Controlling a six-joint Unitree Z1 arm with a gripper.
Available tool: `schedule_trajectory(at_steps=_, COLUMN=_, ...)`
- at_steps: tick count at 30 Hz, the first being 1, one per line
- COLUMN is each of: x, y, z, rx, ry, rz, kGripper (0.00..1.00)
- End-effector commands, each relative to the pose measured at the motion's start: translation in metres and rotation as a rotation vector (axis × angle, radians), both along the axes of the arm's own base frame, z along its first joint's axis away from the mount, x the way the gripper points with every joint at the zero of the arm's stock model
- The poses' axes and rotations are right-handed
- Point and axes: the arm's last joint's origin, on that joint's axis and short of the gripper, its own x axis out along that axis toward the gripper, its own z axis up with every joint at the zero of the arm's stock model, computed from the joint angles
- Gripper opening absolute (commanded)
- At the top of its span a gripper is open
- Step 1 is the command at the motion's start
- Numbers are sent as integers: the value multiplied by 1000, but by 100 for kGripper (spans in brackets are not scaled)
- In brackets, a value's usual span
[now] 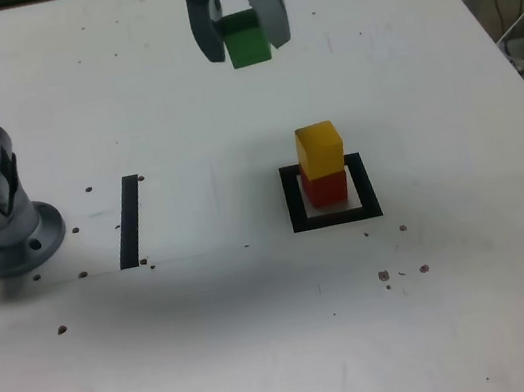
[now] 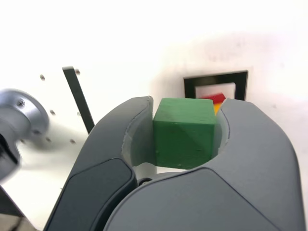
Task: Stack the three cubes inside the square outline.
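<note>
Gripper (image 1: 245,38) is pinching green (image 1: 246,38), one jaw on each side, up off the table (image 1: 226,334). In the exterior view it shows near the table's far edge, well apart from the other two cubes. Red (image 1: 326,190) sits inside the square (image 1: 369,187), toward the table's right edge in the exterior view. Yellow (image 1: 320,149) is on top of red, slightly skewed to it. Black strip (image 1: 130,222) lies between the square and the arm base (image 1: 10,240), which is at the table's left edge, exterior view. Wrist view: green fills the gap between the jaws; red and yellow mostly hidden behind gripper and green.
</note>
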Motion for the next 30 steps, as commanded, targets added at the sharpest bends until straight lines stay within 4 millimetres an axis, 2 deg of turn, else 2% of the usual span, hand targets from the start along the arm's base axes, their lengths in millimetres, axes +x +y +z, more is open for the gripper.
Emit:
schedule_trajectory(at_steps=1, x=6, y=-8, z=-2, rx=-4, ry=2, rz=58, kGripper=33)
schedule_trajectory(at_steps=10, x=23, y=-30, z=-20, rx=-20, ry=38, rz=159, kGripper=33)
schedule_trajectory(at_steps=19, x=43, y=-45, z=-36, rx=-7, ry=56, rz=139, kGripper=33)
schedule_trajectory(at_steps=30, x=54, y=-52, z=-56, rx=-3, ry=91, rz=133, kGripper=33)
